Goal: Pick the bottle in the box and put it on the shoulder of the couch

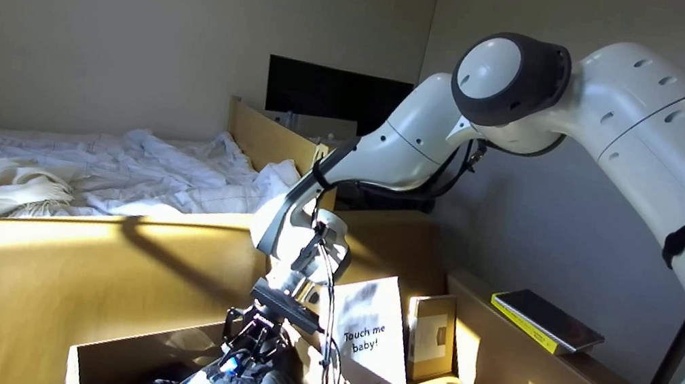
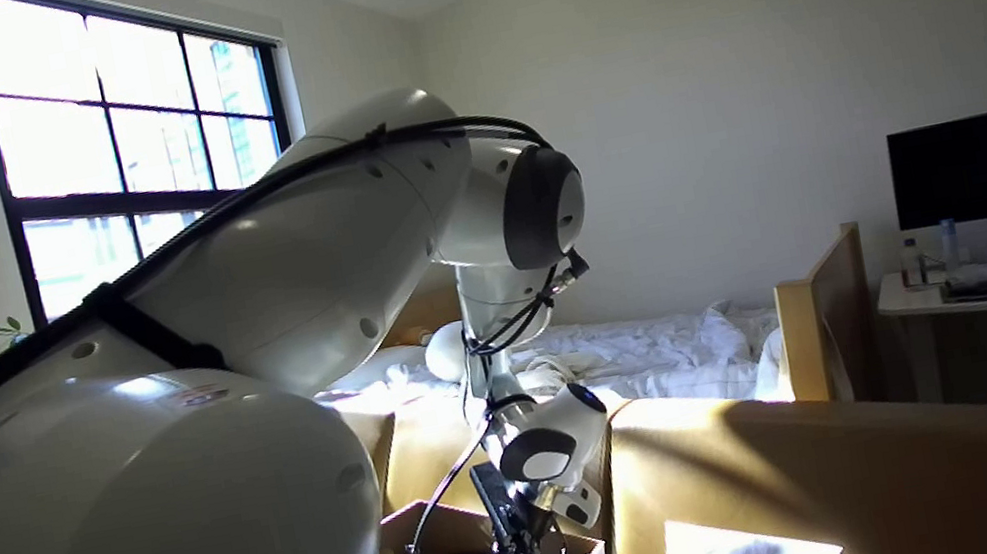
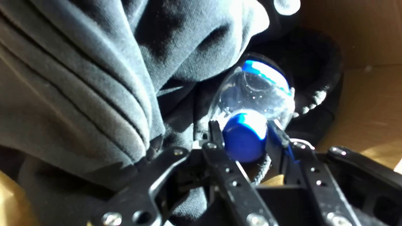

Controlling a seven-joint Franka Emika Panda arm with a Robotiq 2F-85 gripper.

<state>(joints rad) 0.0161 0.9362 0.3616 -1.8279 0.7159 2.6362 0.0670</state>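
Bottle (image 3: 256, 91): in the box (image 1: 131, 356), tilted among dark cloth (image 3: 103, 88), its blue cap (image 3: 244, 142) between your fingertips (image 3: 278, 135) | Gripper (image 3: 245, 133): your jaws clasp that cap from both sides | Obscured: your wrist view hides the bottle's base; glare washes it out in both exterior views, which crop the box's bottom

I have my gripper (image 3: 245, 133) on the blue cap (image 3: 244, 141) of the bottle (image 3: 252, 95), a finger (image 3: 216, 134) against each side. Its clear body and blue band (image 3: 267, 74) lie beyond my fingertips. Grey cloth (image 3: 103, 72) bunches left of the fingers; the brown box (image 3: 370, 91) shows to their right, a pale cord (image 3: 263, 169) between them.
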